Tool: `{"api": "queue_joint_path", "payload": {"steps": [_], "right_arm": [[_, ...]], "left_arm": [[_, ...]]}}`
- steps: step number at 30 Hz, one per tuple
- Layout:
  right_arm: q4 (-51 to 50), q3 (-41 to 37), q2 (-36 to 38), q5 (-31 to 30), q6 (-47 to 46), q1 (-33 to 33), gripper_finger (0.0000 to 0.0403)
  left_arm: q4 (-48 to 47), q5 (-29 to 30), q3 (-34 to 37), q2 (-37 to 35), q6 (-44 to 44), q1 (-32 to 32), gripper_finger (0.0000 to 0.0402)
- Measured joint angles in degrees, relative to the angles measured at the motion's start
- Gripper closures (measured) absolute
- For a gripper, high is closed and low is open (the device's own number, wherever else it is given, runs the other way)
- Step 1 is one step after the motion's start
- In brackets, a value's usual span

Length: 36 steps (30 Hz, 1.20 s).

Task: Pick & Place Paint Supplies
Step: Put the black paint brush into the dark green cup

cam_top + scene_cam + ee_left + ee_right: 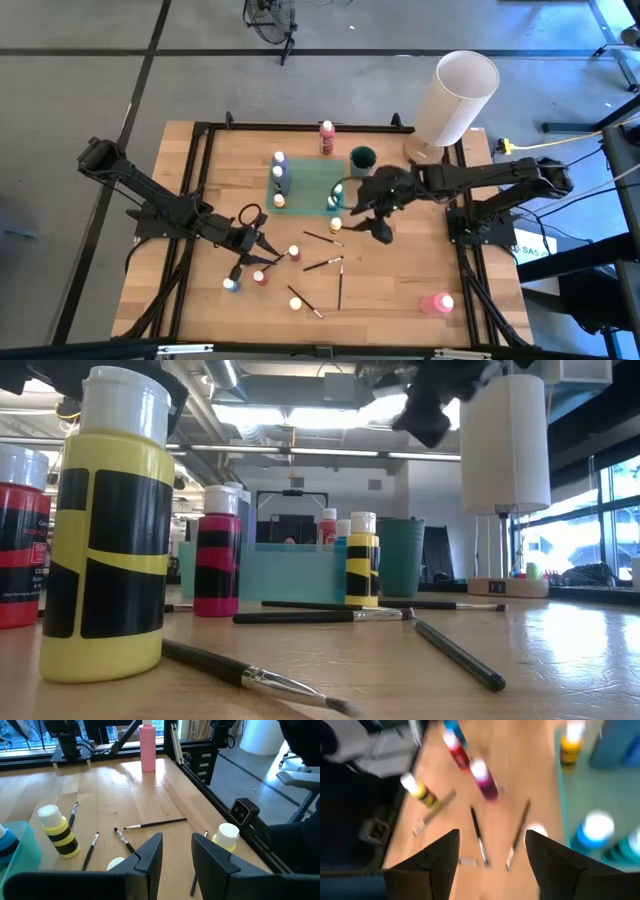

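Small white-capped paint bottles stand upright on the wooden table: yellow ones (336, 225) (294, 253), a red one (261, 277), a blue one (231, 285). A tall pink bottle (437, 303) stands near the front right. Several thin dark brushes (323, 264) lie flat between them. A teal tray (305, 185) holds a purple bottle (278, 165) and blue bottles (338, 190). My left gripper (177, 852) hovers open over the left middle (262, 248). My right gripper (492, 855) hangs open above the table beside the tray (372, 225), nothing between its fingers.
A big white cylinder (455, 95) stands at the far right corner, a dark green cup (362, 160) beside the tray, and a red bottle (327, 137) at the far edge. Black frame rails (470, 290) run along the table's sides. Bare wood lies at the front right.
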State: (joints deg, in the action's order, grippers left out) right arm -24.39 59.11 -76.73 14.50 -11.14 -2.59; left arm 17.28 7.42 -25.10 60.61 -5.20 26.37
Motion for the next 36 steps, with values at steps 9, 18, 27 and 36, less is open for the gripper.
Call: {"api": "queue_joint_path", "payload": {"steps": [9,18,27,36], "right_arm": [[-7.5,0.0,0.0,-8.8,-3.7,-7.1,0.0174],[-10.0,-2.3,-0.6,-16.3,-4.9,-11.9,0.0174],[-16.1,-6.0,-3.1,-24.6,-6.1,-14.1,0.0174],[-17.7,-6.7,-10.8,-21.3,-6.2,-12.7,0.0174]], "left_arm": [[0.0,0.1,0.0,0.0,2.3,0.0,0.0302],[0.0,0.2,0.0,0.0,3.0,0.0,0.0307],[0.0,0.2,0.0,0.0,3.0,0.0,0.0309],[0.2,0.5,0.0,0.0,3.0,0.0,0.0309]]}}
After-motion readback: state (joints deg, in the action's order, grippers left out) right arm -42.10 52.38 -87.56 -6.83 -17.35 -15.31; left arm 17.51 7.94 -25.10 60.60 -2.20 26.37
